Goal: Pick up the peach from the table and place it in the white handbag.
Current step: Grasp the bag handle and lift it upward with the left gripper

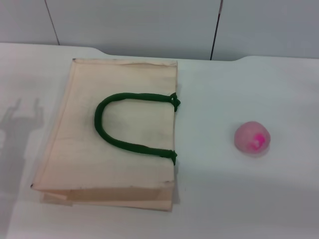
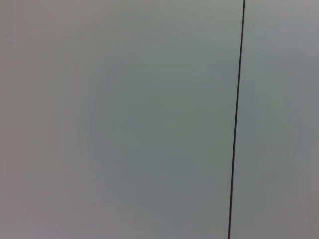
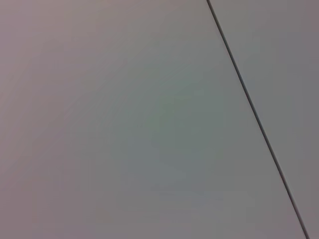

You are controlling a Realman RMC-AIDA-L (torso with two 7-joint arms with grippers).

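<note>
The peach (image 1: pixel 252 137), a small pale-pink ball with a magenta blotch, rests on the white table (image 1: pixel 224 199) at the right in the head view. The white handbag (image 1: pixel 124 84) lies flat at centre left, its dark-green rope handle (image 1: pixel 107 137) looped on top and its mouth facing right, toward the peach. A gap of bare table separates the two. Neither gripper appears in any view; both wrist views show only a plain grey panel with a thin dark seam.
A grey wall with vertical dark seams (image 1: pixel 215 30) stands behind the table's far edge. A faint shadow of a gripper falls on the table at far left (image 1: pixel 20 124). Bare tabletop lies between bag and peach and along the near edge.
</note>
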